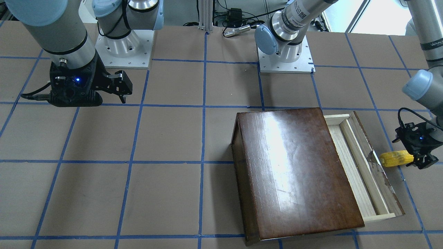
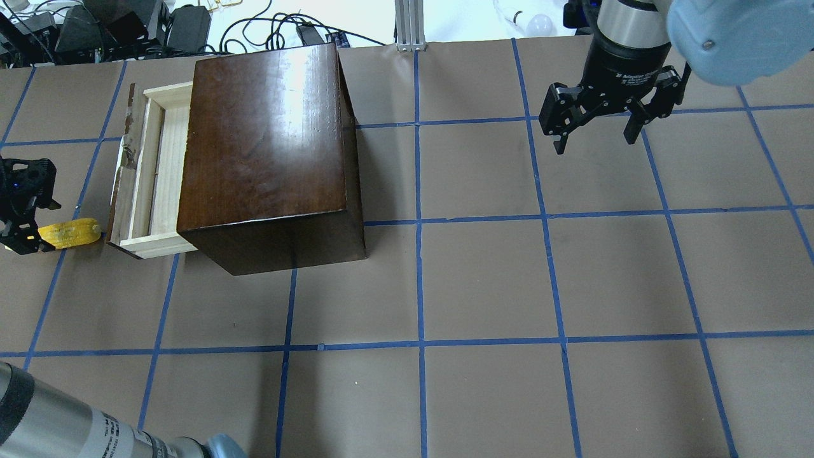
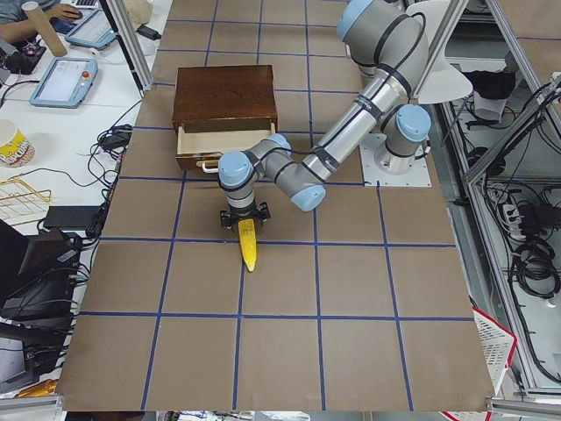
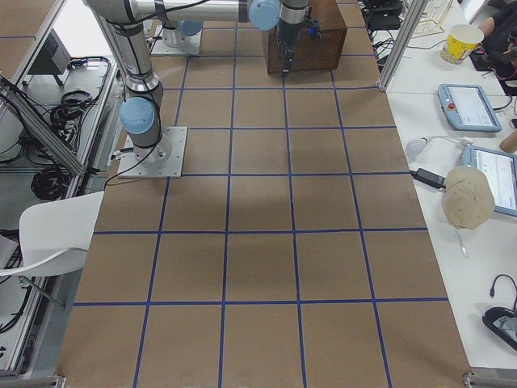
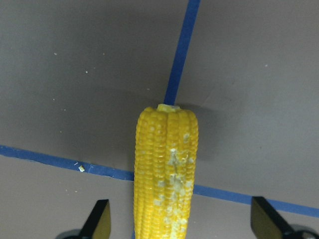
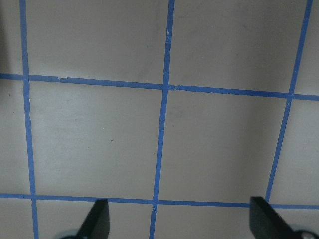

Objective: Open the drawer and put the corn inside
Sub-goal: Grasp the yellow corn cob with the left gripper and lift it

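Note:
The glossy dark-brown box [image 1: 297, 173] [image 2: 267, 146] stands on the table. Its drawer [image 1: 360, 166] [image 2: 149, 172] is pulled out, pale wood inside, and nothing lies in it. The yellow corn [image 1: 396, 159] [image 2: 70, 233] [image 5: 167, 169] lies on the table just outside the drawer's dark front panel, one end pointing at it. My left gripper [image 1: 415, 155] [image 2: 39, 226] [image 5: 179, 224] is open, its fingers wide on either side of the corn's other end and apart from it. My right gripper [image 1: 121, 93] [image 2: 594, 145] [image 6: 179, 219] is open and empty, hovering far from the box.
Brown table paper with a blue tape grid [image 2: 420, 222]. The arm bases [image 1: 285, 58] stand at the robot's side. Cables and power bricks [image 2: 95, 25] lie beyond the table edge behind the box. An operator desk with tablets [image 3: 61, 79] runs along the table side opposite the arm bases.

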You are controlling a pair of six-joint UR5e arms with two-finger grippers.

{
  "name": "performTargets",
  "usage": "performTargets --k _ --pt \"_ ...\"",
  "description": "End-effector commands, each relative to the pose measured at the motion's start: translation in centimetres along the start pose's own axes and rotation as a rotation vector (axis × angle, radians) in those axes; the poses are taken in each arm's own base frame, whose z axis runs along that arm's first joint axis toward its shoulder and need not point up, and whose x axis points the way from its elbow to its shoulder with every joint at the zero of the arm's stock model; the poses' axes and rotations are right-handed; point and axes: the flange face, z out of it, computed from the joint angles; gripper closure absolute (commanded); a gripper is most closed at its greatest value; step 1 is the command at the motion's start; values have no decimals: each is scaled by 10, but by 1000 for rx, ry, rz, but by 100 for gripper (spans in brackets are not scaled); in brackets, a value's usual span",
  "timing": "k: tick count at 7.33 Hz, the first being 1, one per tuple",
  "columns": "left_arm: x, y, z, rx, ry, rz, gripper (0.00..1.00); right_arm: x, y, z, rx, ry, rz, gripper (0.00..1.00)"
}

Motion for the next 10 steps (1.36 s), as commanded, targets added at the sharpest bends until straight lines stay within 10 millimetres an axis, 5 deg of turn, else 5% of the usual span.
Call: performTargets --k 1,8,9,10 --pt "6 4 11 4 2 21 0 0 0 0 1 0 0 0" --pt "3 10 37 26 6 21 0 -1 0 0 1 2 -1 0" --pt "2 8 38 41 -2 22 18 0 1 -1 0 2 0 0" --pt "2 8 37 50 -10 23 66 0 0 -1 2 0 0 0"
